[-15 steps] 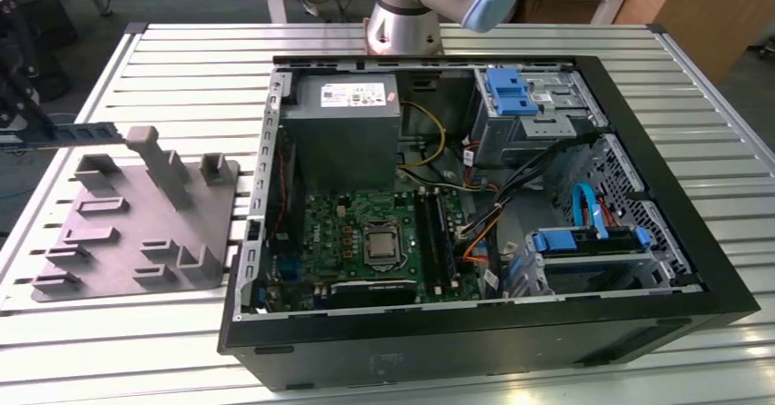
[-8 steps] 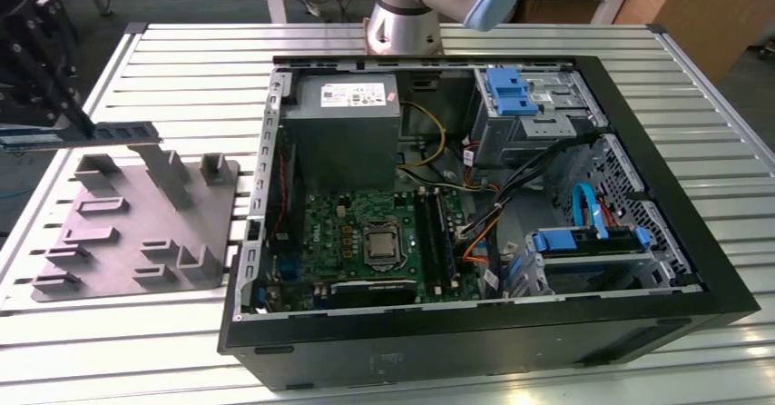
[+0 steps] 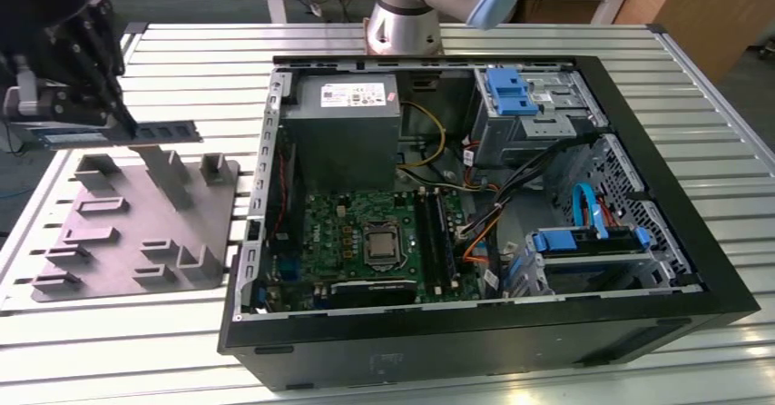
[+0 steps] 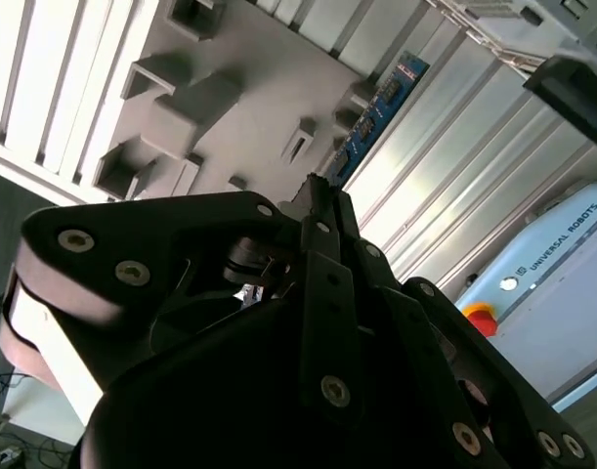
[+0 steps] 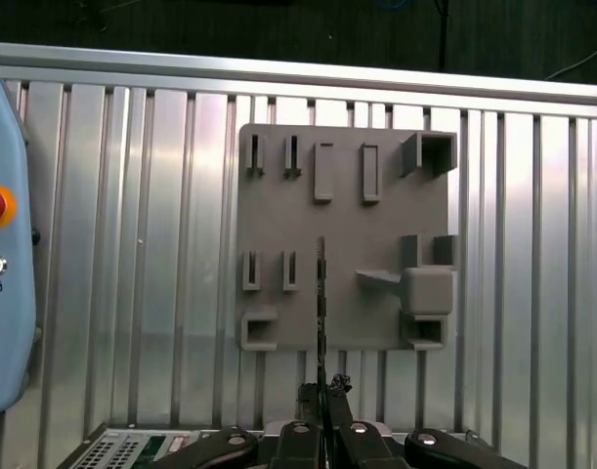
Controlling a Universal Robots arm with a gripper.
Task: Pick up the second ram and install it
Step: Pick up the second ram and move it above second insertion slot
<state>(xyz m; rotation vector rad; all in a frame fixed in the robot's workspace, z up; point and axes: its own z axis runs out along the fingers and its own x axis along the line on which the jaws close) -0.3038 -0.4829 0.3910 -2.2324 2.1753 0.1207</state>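
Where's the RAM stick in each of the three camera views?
Exterior view: the second ram is held level over the grey fixture, at the exterior view's left.
Second wrist view: a blue-green strip reaching out past the gripper.
First wrist view: edge-on, a thin dark line across the fixture.
Shared landmark: the grey fixture.

We see a line of dark capital lettering along the pale blue pendant (image 5: 10, 244) (image 4: 562, 283) in both wrist views. In the exterior view, a white label (image 3: 358, 94) sits on the grey power supply (image 3: 345, 146); its small print is unreadable.
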